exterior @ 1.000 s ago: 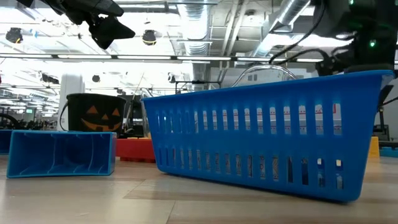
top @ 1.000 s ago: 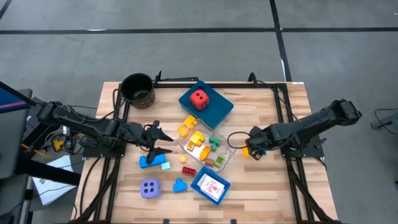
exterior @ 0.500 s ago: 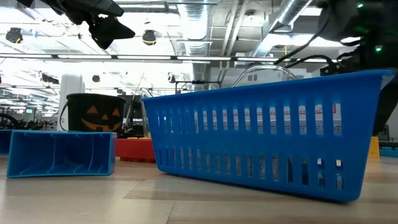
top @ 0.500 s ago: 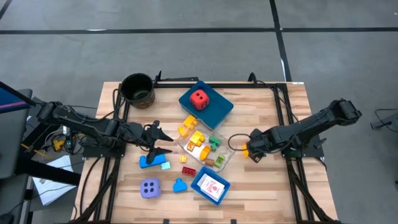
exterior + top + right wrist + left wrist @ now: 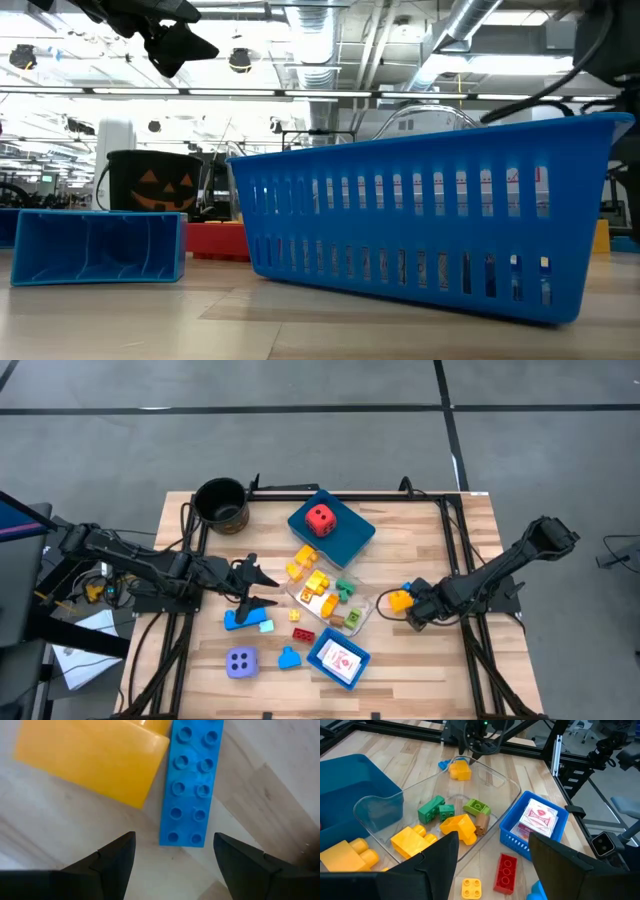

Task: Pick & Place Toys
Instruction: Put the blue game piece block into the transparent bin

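My right gripper (image 5: 172, 840) is open and points down at a long blue brick (image 5: 192, 780) lying flat on the table beside a yellow brick (image 5: 92, 757). Its fingertips stand on either side of the blue brick's end without touching it. From above, the gripper (image 5: 412, 608) is right of the clear tray (image 5: 352, 622), which holds several bricks. My left gripper (image 5: 492, 845) is open and empty, hovering over a blue brick (image 5: 240, 618) left of that tray. The red die (image 5: 320, 518) sits on a blue tray; the lavender die (image 5: 241, 662) rests on the table.
A dark round pot (image 5: 222, 503) stands at the far left. A blue basket (image 5: 318, 656) with cards (image 5: 537, 817) sits near the front edge. A red brick (image 5: 506, 872) and a small yellow brick (image 5: 471, 887) lie beside the clear tray.
My right gripper has swung toward the table's near edge and come down, uncovering the yellow and blue bricks it stood over. Its fingers have stayed open.
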`<state>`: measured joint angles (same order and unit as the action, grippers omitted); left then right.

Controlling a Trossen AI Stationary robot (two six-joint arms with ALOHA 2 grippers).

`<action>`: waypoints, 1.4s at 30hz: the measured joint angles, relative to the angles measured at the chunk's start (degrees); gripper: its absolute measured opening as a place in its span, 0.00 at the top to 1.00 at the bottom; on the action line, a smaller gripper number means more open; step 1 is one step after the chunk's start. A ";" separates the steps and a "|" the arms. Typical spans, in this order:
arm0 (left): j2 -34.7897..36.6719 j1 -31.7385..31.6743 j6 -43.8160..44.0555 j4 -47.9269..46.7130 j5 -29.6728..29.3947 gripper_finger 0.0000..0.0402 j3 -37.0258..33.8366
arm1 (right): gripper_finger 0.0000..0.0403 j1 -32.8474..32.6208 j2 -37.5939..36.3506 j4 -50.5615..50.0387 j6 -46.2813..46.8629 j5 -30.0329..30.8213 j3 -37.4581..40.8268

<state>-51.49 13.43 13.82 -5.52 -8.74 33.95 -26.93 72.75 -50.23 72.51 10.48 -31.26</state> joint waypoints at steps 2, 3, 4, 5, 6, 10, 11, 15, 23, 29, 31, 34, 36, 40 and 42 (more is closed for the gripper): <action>0.00 0.00 -0.02 0.00 -0.01 0.41 0.00 | 0.35 0.34 0.00 0.51 0.00 -0.04 1.03; 0.00 0.00 -0.02 0.00 0.00 0.41 0.00 | 0.35 0.52 0.00 0.75 0.00 -0.04 1.37; 0.01 0.00 -0.02 0.01 -0.01 0.41 0.00 | 0.35 0.71 0.00 1.18 -0.02 -0.04 1.68; 0.01 0.00 -0.02 0.02 -0.01 0.41 0.00 | 0.35 0.94 -0.03 1.46 -0.08 -0.05 1.89; 0.00 0.00 -0.02 0.00 -0.01 0.41 0.00 | 0.35 1.12 -0.09 1.74 -0.31 -0.06 2.13; 0.01 0.00 -0.04 0.02 -0.01 0.41 0.00 | 0.36 1.92 -0.24 2.22 -0.94 -0.13 3.14; 0.01 0.01 -0.04 0.02 -0.01 0.41 0.00 | 0.36 1.95 -0.17 2.22 -0.96 -0.13 3.30; -0.01 0.01 -0.04 0.00 -0.01 0.41 0.00 | 0.42 1.94 -0.17 2.83 -1.69 -0.13 3.72; 0.01 0.02 -0.04 0.02 -0.01 0.41 0.00 | 0.68 1.91 -0.13 3.27 -2.64 0.27 3.83; 0.01 0.00 -0.04 0.02 -0.01 0.41 0.00 | 0.71 1.91 -0.11 2.69 -2.64 1.63 3.88; 0.01 0.00 -0.05 0.01 -0.01 0.41 0.00 | 0.71 1.91 -0.08 2.50 -2.60 1.84 3.91; 0.00 0.01 -0.07 0.00 -0.01 0.41 0.00 | 0.68 1.91 -0.07 2.36 -2.62 2.42 3.95; -0.01 0.00 -0.07 0.02 -0.01 0.41 0.00 | 0.68 1.87 -0.05 2.17 -2.62 2.85 3.98; 0.01 0.02 -0.07 0.02 -0.01 0.41 0.00 | 0.70 1.85 0.00 0.22 -2.56 3.65 3.30; 0.01 0.00 -0.07 0.02 -0.01 0.41 0.00 | 0.70 1.83 0.17 -1.95 -2.60 5.23 2.45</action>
<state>-51.48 13.43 13.76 -5.50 -8.75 33.95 -25.10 72.92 -52.18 69.91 15.71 -28.81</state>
